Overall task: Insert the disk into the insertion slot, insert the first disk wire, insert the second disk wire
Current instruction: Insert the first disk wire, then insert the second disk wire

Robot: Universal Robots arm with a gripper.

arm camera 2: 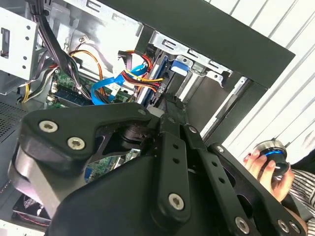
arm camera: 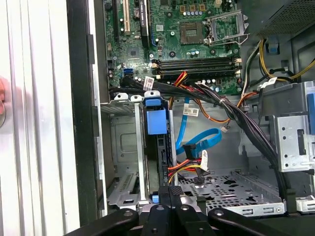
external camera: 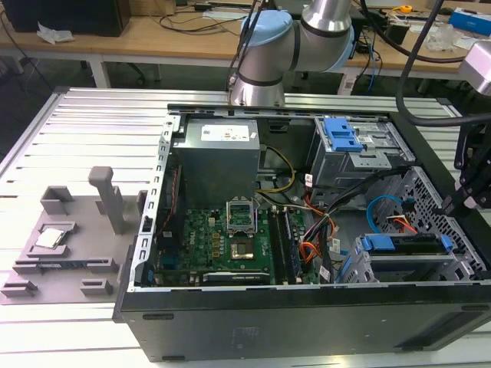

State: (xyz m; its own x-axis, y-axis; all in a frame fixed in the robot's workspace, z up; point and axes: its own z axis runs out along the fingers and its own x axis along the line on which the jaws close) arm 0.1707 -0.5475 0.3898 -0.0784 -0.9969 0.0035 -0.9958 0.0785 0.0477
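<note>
Disk [external camera: 410, 245] sits in the insertion slot [external camera: 406, 270], close by at 8 o'clock from my tool [external camera: 453, 204] in the exterior view; long axis 9-to-3 (grip state: can't tell).

1. Disk [external camera: 404, 244], lower right of the exterior view: bright blue frame, dark edge.
2. Insertion slot [external camera: 406, 267]: silver metal dotted with perforations.
3. Motherboard [external camera: 219, 241], centre: green.
4. Computer case [external camera: 307, 326], along the bottom: black.
5. Flat cable [external camera: 381, 208], right: light blue.
6. Table [external camera: 92, 126], upper left: pale grey, ribbed with parallel stripes.
</note>
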